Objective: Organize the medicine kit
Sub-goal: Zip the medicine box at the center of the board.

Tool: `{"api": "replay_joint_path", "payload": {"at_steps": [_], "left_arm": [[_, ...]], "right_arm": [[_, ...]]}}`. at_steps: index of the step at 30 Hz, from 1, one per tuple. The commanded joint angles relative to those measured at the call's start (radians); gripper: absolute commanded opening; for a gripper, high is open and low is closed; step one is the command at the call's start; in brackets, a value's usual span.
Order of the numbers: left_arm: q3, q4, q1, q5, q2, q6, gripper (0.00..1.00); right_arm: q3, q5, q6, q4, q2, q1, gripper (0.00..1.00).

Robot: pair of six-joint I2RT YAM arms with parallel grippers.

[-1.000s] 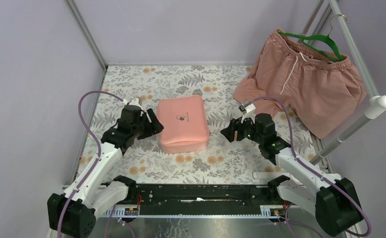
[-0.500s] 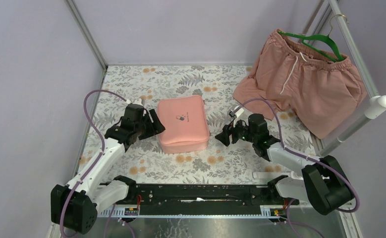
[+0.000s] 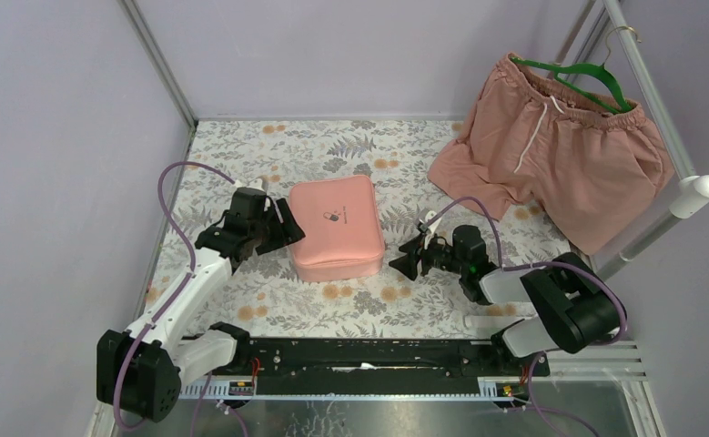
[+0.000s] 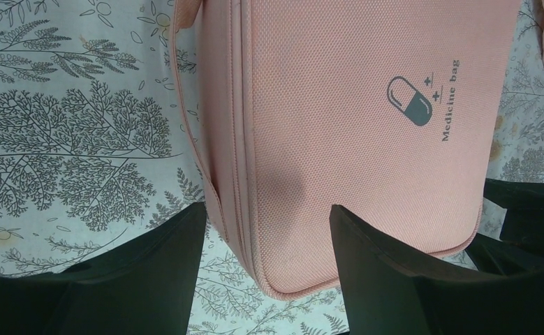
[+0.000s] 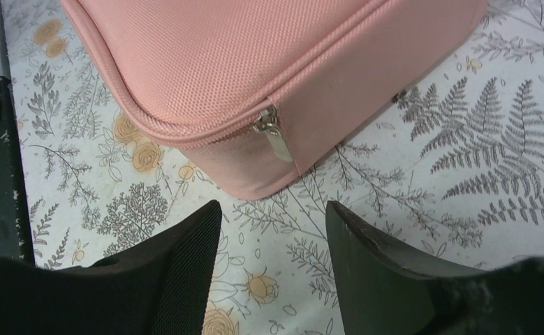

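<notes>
The pink medicine kit (image 3: 337, 223) lies flat and zipped shut, logo up, in the middle of my flowered surface (image 3: 332, 150). Well to its right, pink shorts (image 3: 560, 150) hang from a green hanger (image 3: 578, 71). My left tool (image 3: 287, 229) stands at the kit's left side, fingers wide apart, and the kit's edge shows between them. I cannot tell whether they touch it. My right tool (image 3: 403, 258) sits low just right of the kit, fingers apart and empty, facing the zip pull (image 5: 276, 136) at the corner.
</notes>
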Motion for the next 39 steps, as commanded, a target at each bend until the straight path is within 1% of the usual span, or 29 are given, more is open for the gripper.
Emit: {"api": "replay_joint_path", "payload": {"at_steps": [1, 7, 10, 14, 19, 21, 24, 26, 31, 34, 39], "left_arm": [[0.000, 0.072, 0.011, 0.031, 0.006, 0.005, 0.73], [-0.019, 0.090, 0.011, 0.049, 0.019, -0.005, 0.72], [-0.032, 0.099, 0.012, 0.053, 0.021, -0.010, 0.71], [-0.039, 0.105, 0.012, 0.055, 0.033, -0.012, 0.70], [-0.038, 0.111, 0.012, 0.060, 0.048, -0.010, 0.69], [-0.036, 0.111, 0.011, 0.059, 0.052, -0.009, 0.69], [-0.036, 0.111, 0.011, 0.057, 0.055, -0.007, 0.68], [-0.036, 0.111, 0.011, 0.054, 0.055, -0.006, 0.68], [-0.039, 0.113, 0.011, 0.045, 0.060, -0.005, 0.68], [-0.038, 0.114, 0.011, 0.046, 0.068, -0.005, 0.68], [-0.034, 0.117, 0.012, 0.046, 0.077, -0.005, 0.68]], "right_arm": [[0.000, -0.049, 0.007, 0.225, 0.053, 0.008, 0.63], [0.011, -0.064, 0.019, 0.306, 0.113, 0.008, 0.56], [0.007, -0.083, 0.045, 0.338, 0.138, 0.009, 0.54], [0.004, -0.107, 0.040, 0.364, 0.163, 0.008, 0.53], [0.018, -0.113, 0.030, 0.376, 0.199, 0.009, 0.49], [0.028, -0.106, 0.002, 0.383, 0.217, 0.008, 0.51], [0.028, -0.073, -0.022, 0.403, 0.224, 0.008, 0.59], [0.031, -0.058, -0.039, 0.409, 0.225, 0.008, 0.61], [0.046, -0.047, -0.092, 0.404, 0.223, 0.006, 0.64], [0.061, -0.078, -0.109, 0.394, 0.231, 0.006, 0.63], [0.095, -0.154, -0.089, 0.390, 0.266, -0.002, 0.55]]}}
